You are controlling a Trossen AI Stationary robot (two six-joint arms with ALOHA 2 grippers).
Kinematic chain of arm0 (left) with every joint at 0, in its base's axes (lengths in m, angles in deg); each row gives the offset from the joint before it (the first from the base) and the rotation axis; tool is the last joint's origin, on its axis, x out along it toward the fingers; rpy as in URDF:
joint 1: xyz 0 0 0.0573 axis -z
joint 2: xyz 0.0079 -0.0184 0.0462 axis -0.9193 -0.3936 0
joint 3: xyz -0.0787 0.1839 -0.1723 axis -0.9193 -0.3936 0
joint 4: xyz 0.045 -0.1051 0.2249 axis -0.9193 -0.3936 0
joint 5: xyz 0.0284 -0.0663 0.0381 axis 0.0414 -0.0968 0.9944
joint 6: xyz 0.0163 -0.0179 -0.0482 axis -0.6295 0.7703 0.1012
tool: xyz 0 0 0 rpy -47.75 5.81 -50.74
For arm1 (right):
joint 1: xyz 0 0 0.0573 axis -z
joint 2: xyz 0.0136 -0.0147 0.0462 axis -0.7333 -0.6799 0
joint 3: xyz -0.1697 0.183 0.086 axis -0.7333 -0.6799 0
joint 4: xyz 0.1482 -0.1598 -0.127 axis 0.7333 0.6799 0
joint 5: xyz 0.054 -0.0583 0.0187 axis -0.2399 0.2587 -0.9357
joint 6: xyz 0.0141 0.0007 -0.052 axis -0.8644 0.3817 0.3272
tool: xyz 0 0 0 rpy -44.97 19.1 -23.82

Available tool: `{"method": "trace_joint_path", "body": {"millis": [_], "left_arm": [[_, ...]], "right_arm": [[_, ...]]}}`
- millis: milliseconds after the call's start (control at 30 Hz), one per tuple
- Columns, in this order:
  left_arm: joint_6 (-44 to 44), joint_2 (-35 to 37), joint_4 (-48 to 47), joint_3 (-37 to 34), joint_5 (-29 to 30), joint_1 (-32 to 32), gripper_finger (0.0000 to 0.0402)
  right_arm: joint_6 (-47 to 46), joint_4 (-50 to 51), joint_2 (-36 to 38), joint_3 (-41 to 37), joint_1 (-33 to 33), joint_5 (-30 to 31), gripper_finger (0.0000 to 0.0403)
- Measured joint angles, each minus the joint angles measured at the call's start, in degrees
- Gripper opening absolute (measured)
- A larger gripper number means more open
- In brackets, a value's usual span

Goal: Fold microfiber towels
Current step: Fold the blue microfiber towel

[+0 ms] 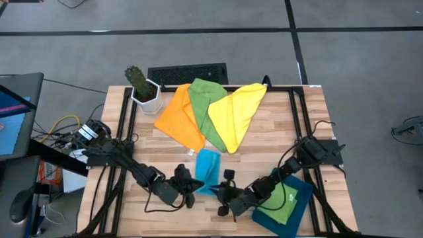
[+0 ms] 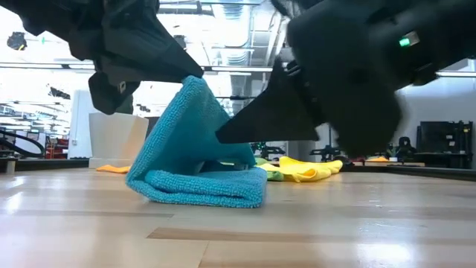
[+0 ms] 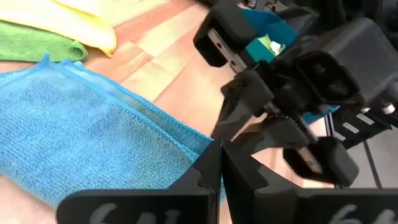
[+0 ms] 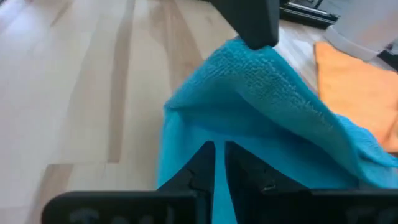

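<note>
A bright blue microfiber towel (image 1: 207, 169) lies half-folded near the front middle of the wooden table (image 1: 277, 132), one edge lifted into a peak between the two arms. The left gripper (image 1: 190, 186) pinches that raised edge with its jaws fully closed, and the right gripper (image 1: 227, 193) has its nearly shut jaws near the towel's edge. The cloth looks light, limp and grippy, best held at corners or hems.

Held towel (image 1: 207, 170): between left claw (image 1: 190, 188) and right claw (image 1: 226, 193), near edge of tabletop (image 1: 277, 125).
Towel pile (image 1: 215, 114): behind it.
Tray (image 1: 301, 210): right.
</note>
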State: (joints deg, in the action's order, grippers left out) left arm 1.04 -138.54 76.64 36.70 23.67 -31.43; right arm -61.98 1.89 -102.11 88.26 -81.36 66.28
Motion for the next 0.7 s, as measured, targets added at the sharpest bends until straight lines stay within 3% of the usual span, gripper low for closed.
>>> {"method": "trace_joint_path", "body": {"millis": [433,700], "left_arm": [[-0.65,-1.70,3.50,0.11,-3.04,-1.06,0.0000],[-1.33,-1.70,4.16,0.13,-3.23,-1.31,0.0000]], "right_arm": [[1.36,6.34,-0.07,0.04,8.59,-0.99,0.0060],[1.42,9.38,0.55,0.04,7.65,0.79,0.0060]]}}
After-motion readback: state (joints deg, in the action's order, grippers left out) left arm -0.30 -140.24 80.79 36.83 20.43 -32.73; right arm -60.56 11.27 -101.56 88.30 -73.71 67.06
